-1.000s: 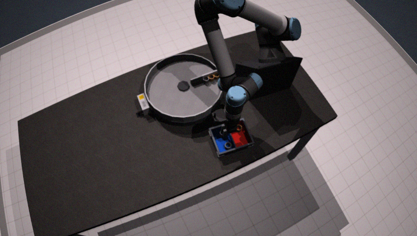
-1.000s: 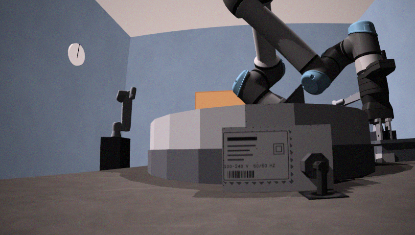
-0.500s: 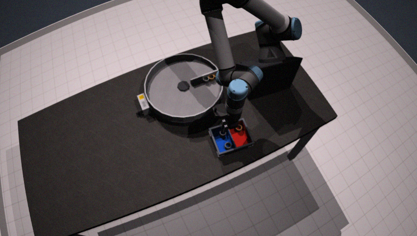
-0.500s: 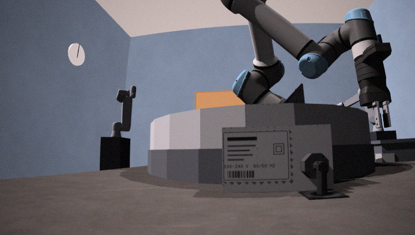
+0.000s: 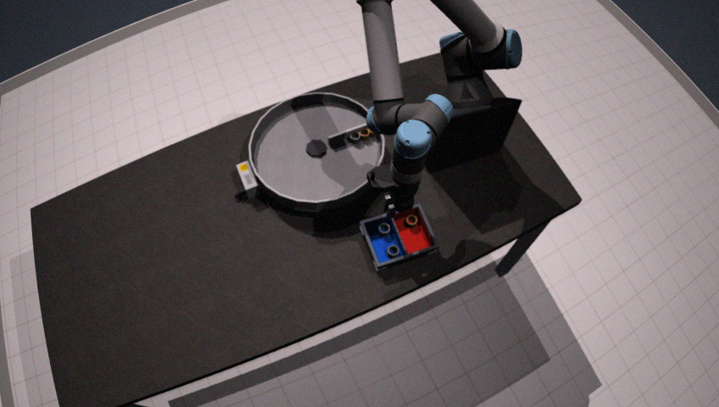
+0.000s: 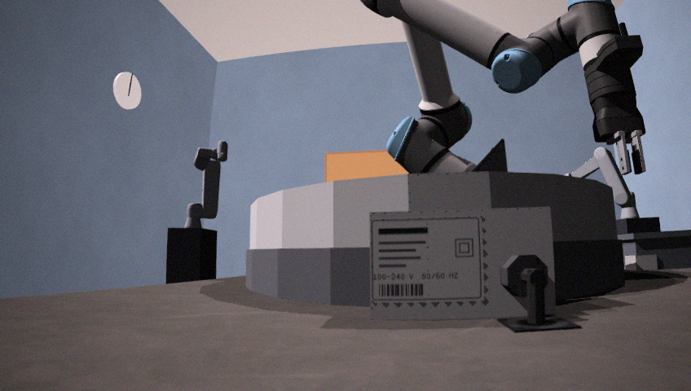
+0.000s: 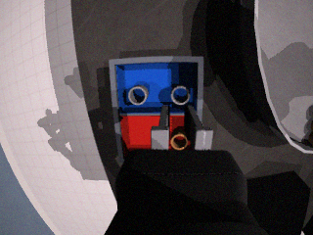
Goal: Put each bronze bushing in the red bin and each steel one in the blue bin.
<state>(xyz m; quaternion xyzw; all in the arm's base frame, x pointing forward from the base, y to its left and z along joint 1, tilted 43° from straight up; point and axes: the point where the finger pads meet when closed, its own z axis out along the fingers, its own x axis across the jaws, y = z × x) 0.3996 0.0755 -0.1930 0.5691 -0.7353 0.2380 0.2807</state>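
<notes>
Bronze bushing (image 5: 411, 218) (image 7: 179, 143) in red — hidden from the exterior view.

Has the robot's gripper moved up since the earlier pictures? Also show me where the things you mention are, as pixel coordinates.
Yes. In the exterior view, the gripper (image 5: 389, 203) (image 6: 630, 167) (image 7: 177, 116) has risen against the turntable's rim (image 5: 250, 151) (image 6: 291, 190) (image 7: 281, 129).
</notes>
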